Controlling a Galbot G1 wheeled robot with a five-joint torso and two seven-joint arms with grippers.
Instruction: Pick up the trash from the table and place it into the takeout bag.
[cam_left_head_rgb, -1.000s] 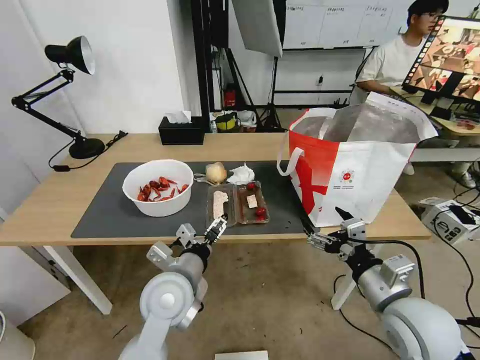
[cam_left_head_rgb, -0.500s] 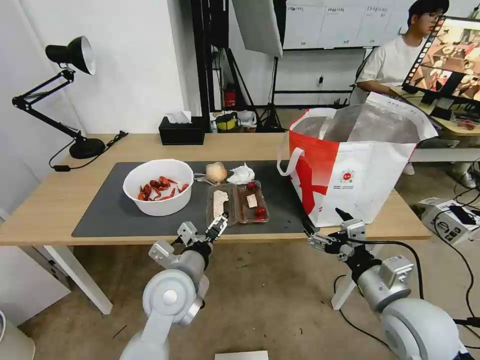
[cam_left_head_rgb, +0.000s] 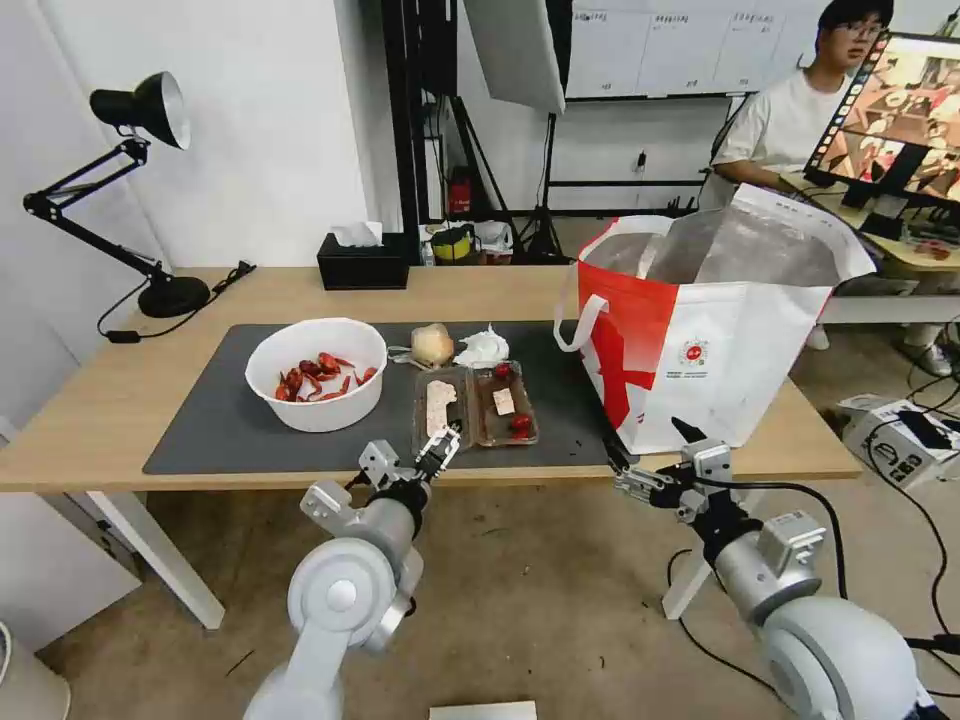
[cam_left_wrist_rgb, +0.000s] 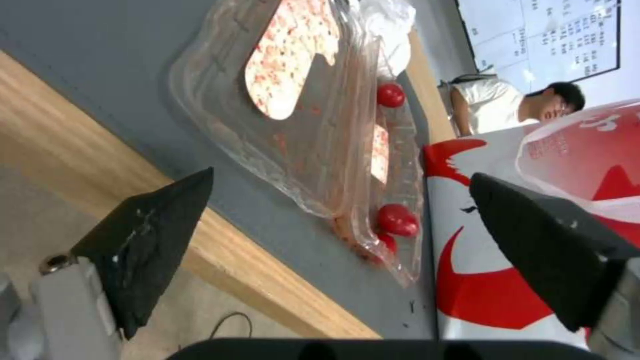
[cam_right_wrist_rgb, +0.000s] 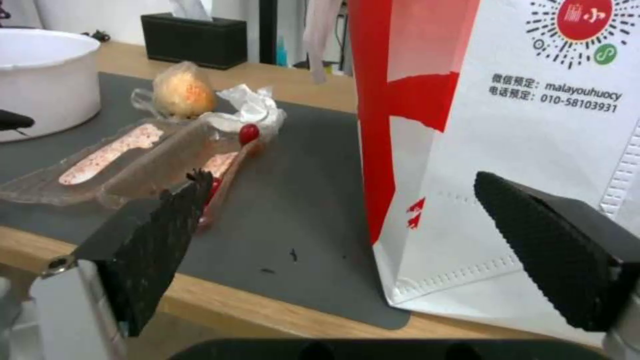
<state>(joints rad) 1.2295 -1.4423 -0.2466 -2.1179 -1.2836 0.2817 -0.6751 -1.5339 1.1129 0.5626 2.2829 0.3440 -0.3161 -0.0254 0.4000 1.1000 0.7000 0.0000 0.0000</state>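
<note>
Currently nothing is gripped. The left pincer (cam_left_head_rgb: 441, 452) is held wide at the near bench (cam_left_head_rgb: 90, 420) edge, just short of the clear tray's (cam_left_head_rgb: 474, 405) near-left corner; in the left wrist view the tray (cam_left_wrist_rgb: 300, 115) is seen ahead of and between the spread fingers (cam_left_wrist_rgb: 147, 240), not yet touched. The tray lies open on the grey mat (cam_left_head_rgb: 220, 420), two halves side by side, each half running near-to-far, so its near rim is presented to the left pincer. The right pincer (cam_left_head_rgb: 645, 455) is also held wide, at the near edge in front of the bag's (cam_left_head_rgb: 720, 340) near-left corner, with the tray well to its left. The left arm is judged nearer to the tray; a short forward reach would be needed.

The bowl (cam_left_head_rgb: 316, 375) of red shells sits left of the tray. The beige lump (cam_left_head_rgb: 432, 345) and the tissue (cam_left_head_rgb: 483, 348) lie just beyond the tray's far edge. The bag stands upright at the right end of the bench, mouth open, taller than the bowl.
</note>
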